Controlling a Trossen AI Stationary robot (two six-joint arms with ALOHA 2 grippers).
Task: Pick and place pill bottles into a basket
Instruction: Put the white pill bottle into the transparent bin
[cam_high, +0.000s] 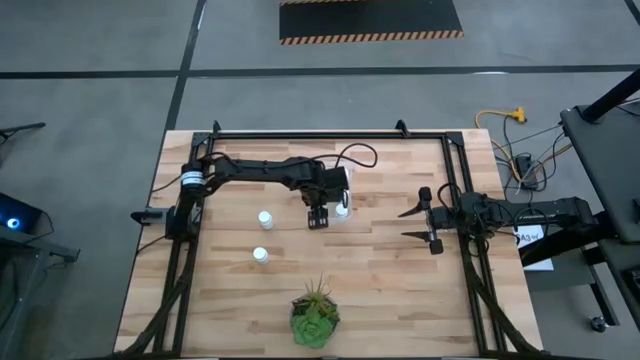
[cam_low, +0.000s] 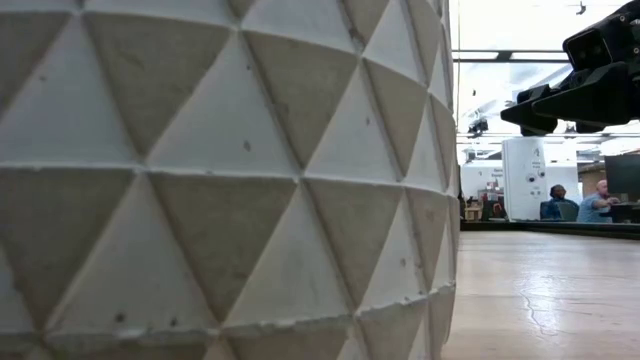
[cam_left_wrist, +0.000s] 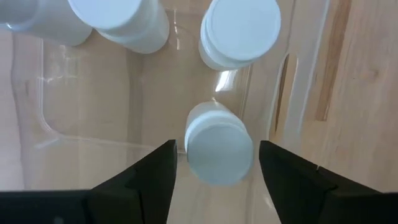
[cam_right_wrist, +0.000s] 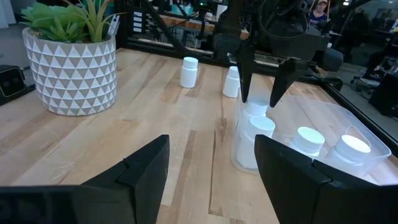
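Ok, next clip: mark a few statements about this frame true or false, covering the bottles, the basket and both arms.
1. Two pill bottles stand on the table outside the basket. True.
2. The right gripper is holding a bottle. False: its jaws are open and empty, at the table's right side.
3. The left gripper is over the basket, jaws open either side of a bottle inside it. True.
4. The basket has nothing in it. False: several bottles stand inside.
5. The green plant sits in the basket. False: it stands on the table, well apart from the basket.
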